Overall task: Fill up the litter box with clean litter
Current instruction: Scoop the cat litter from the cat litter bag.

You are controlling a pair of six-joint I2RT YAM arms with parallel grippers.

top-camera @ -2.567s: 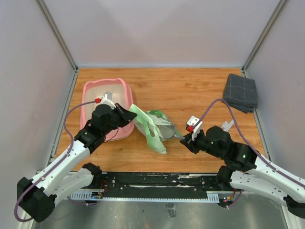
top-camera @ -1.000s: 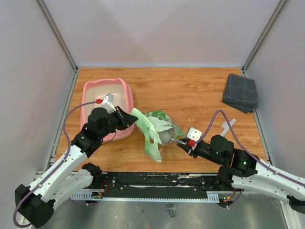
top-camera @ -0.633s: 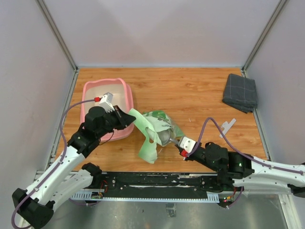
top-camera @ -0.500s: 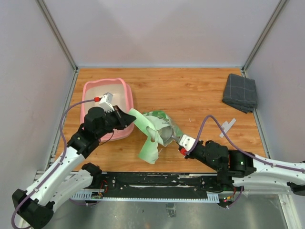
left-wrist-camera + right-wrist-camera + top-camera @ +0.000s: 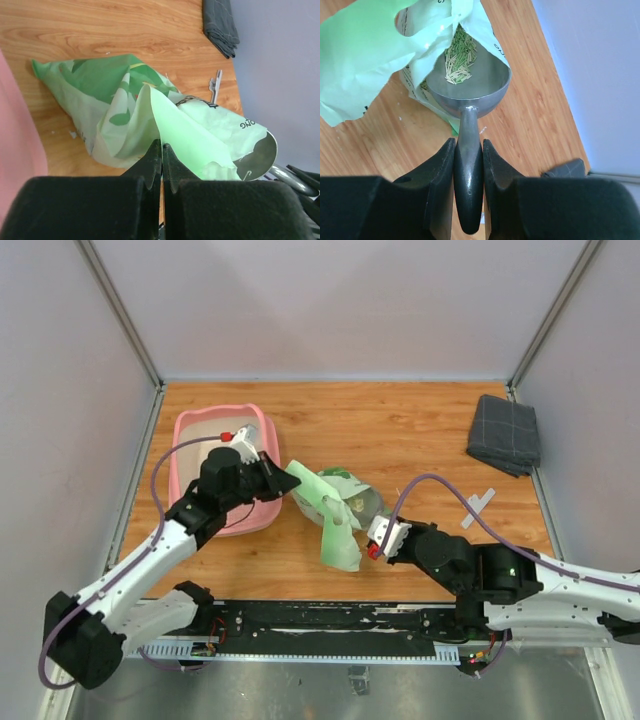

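- Since prev. frame, R gripper (image 5: 468, 142) has raised metal scoop (image 5: 470, 87) slightly in green bag (image 5: 337, 512), just right of litter box (image 5: 188, 427).
- R jaws clamp scoop handle; clean litter (image 5: 458, 59) lies in the bowl at bag mouth.
- L gripper (image 5: 161, 150) pinches bag edge, beside box's right rim.

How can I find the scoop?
Look at the wooden table, right of the pink litter box, where a crumpled green bag lies. The scoop pokes into the bag's open mouth, its handle pinched by the right gripper. Unlike the soft bag, it's shiny grey metal, with green granules in its bowl.
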